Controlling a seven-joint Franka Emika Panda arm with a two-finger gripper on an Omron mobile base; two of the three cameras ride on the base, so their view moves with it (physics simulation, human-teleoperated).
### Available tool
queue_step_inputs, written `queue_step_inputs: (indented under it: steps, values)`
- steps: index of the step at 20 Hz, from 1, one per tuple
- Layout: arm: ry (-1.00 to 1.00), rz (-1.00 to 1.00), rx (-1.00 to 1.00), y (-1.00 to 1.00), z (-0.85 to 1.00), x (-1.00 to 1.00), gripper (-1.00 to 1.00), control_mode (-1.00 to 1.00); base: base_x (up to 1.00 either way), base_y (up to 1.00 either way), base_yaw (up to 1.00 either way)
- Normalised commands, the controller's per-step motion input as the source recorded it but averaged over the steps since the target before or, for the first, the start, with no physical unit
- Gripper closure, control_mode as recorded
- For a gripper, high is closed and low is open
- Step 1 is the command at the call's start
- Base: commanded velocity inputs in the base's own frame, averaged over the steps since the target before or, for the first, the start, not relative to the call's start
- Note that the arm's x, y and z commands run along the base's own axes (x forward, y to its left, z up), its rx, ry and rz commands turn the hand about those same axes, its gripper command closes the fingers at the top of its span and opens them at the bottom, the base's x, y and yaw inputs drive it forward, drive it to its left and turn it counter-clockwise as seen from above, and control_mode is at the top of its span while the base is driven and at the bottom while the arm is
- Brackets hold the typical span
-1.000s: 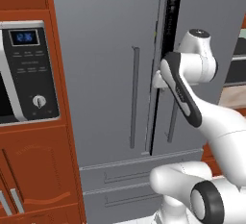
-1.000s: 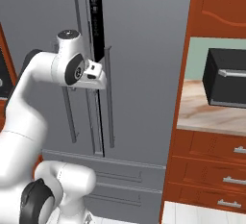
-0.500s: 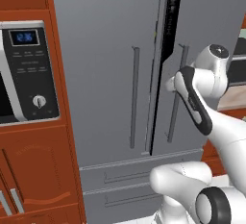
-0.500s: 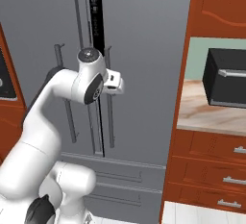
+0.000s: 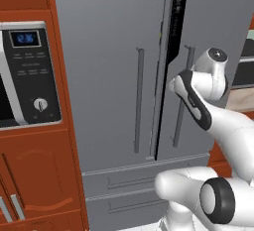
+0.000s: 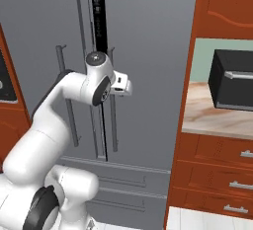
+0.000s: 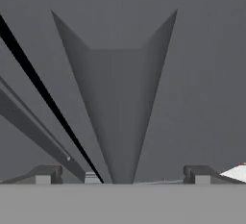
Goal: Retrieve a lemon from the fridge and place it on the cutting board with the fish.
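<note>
The grey fridge (image 5: 109,76) (image 6: 148,36) fills the scene, a narrow dark gap running between its two doors. My gripper (image 6: 123,85) (image 7: 120,175) sits at chest height against the right door, right at that door's vertical bar handle (image 5: 177,126) (image 6: 113,125). In the hand view the handle (image 7: 120,122) rises between my two fingertips (image 7: 45,175), which stand wide apart and open with nothing gripped. In the left base view my forearm covers the gripper. The lemon, the cutting board and the fish are out of view.
A black-and-silver microwave (image 5: 30,71) is set into the red-brown cabinets left of the fridge. To the right are a beige counter (image 6: 217,115) with a black toaster oven (image 6: 232,86) and drawers (image 6: 217,179) below. Fridge drawers (image 5: 129,180) lie under the doors.
The hand has swung to the right, from the gap between the doors over to the right door's handle. The jaws have stayed open.
</note>
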Motion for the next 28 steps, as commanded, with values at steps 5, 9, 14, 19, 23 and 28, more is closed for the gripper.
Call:
queue_step_inputs:
  steps: [5, 9, 14, 19, 23, 28]
  values:
    - [-0.03, 0.00, 0.00, 0.00, -0.01, 0.13, -1.00, -1.00, 0.00, 0.00, 0.00]
    - [-0.09, 0.00, 0.00, 0.00, -0.12, 0.15, -1.00, -1.00, 0.00, 0.00, 0.00]
    - [-0.14, 0.00, 0.00, 0.00, -0.16, 0.18, -1.00, -1.00, 0.00, 0.00, 0.00]
    - [-0.10, 0.00, 0.00, 0.00, -0.06, 0.32, -1.00, -1.00, 0.00, 0.00, 0.00]
    - [-0.01, 0.00, 0.00, 0.00, 0.00, 0.36, -1.00, -1.00, 0.00, 0.00, 0.00]
    - [0.00, 0.00, 0.00, 0.00, 0.00, 0.35, -1.00, -1.00, 0.00, 0.00, 0.00]
